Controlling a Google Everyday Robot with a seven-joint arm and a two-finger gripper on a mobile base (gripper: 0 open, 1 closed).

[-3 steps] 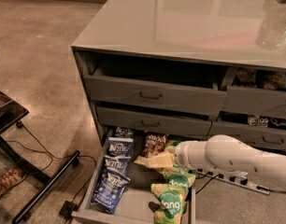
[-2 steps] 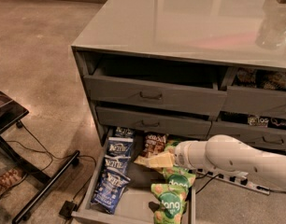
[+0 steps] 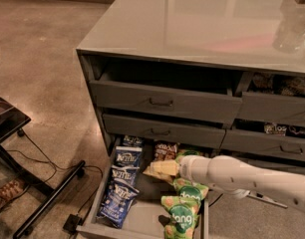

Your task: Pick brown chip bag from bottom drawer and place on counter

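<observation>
The bottom drawer (image 3: 137, 229) is pulled open at the cabinet's lower left. The brown chip bag (image 3: 165, 151) lies at the drawer's back, with its dark brown middle showing. My white arm reaches in from the right, low over the drawer. My gripper (image 3: 160, 169) is at the arm's cream-coloured tip, just in front of the brown bag and over the middle of the drawer. Whether it touches the bag cannot be told. The glossy grey counter (image 3: 207, 24) is the cabinet's top.
Several dark blue Kettle bags (image 3: 123, 176) fill the drawer's left side. Green dang bags (image 3: 185, 210) lie at its right, under my arm. Two grey drawers with dark handles (image 3: 161, 102) sit above. A black stand and cables (image 3: 43, 198) are on the floor at left. A clear object (image 3: 292, 31) stands on the counter's right.
</observation>
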